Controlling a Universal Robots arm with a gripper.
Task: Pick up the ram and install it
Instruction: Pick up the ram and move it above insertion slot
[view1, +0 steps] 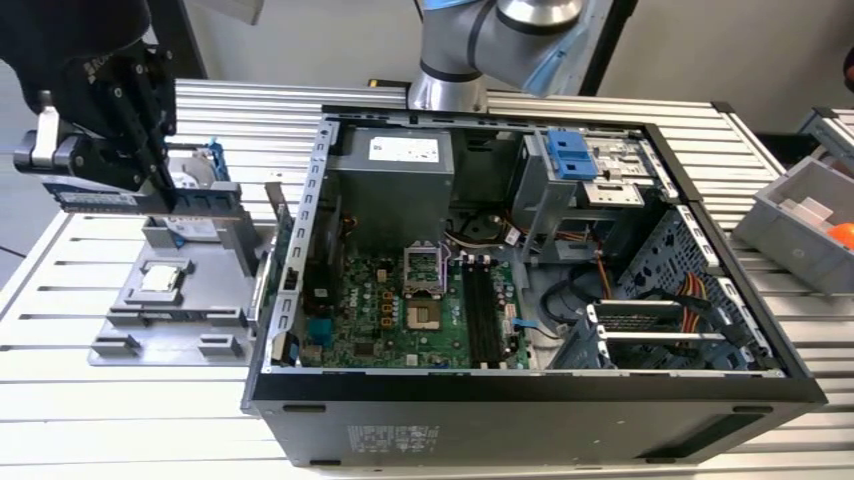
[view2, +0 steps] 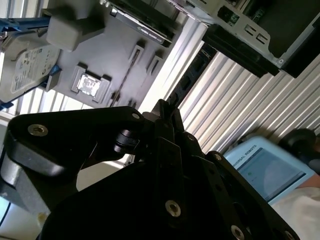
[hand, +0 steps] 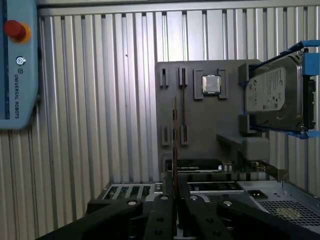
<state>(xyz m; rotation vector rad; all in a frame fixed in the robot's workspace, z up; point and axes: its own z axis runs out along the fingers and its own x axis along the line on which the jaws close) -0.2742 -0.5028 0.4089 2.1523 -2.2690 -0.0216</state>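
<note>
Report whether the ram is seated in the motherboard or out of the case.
Out: the claw grips the ram edge-on near the gray tray, outside the open case.

The table (hand: 100, 100) is ribbed, satin silvery metal. The tray (hand: 200, 125) is matt grey plastic. The hard drive (hand: 272, 95) has a glossy metal face in a blue plastic frame (hand: 306, 48). The gripper (hand: 175, 192) is matt black with bright screws; the ram (hand: 174, 135), edge-on, appears a thin bare board

Ribbed metal table (view1: 254, 110) with a grey parts tray (view1: 134, 335) just beside an open computer case (view1: 534, 410).
</note>
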